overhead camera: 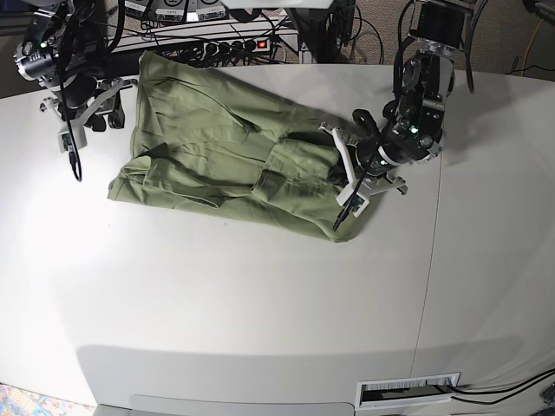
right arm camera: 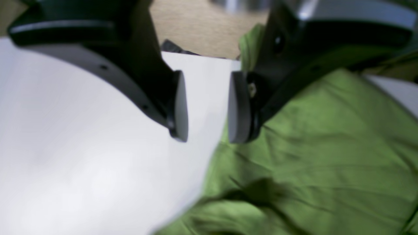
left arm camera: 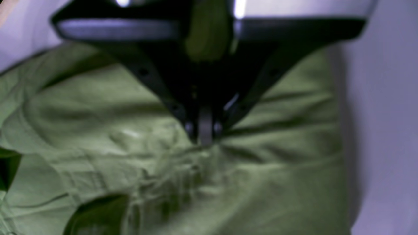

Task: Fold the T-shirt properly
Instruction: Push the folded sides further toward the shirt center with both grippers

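A broad white bench (overhead camera: pixel 260 295) fills most of the room's middle, with a power strip (overhead camera: pixel 227 45) and tangled black cables (overhead camera: pixel 373 30) lying beyond its far edge on tan carpet (overhead camera: pixel 507 35).

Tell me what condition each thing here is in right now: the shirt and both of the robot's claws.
T-shirt: lying crumpled and partly folded on the white table, not yet a neat fold.
Left claw: shut, its tips pressed together down on the shirt fabric; whether cloth is pinched between them cannot be told.
Right claw: open, holding nothing, at the shirt's edge over the table.
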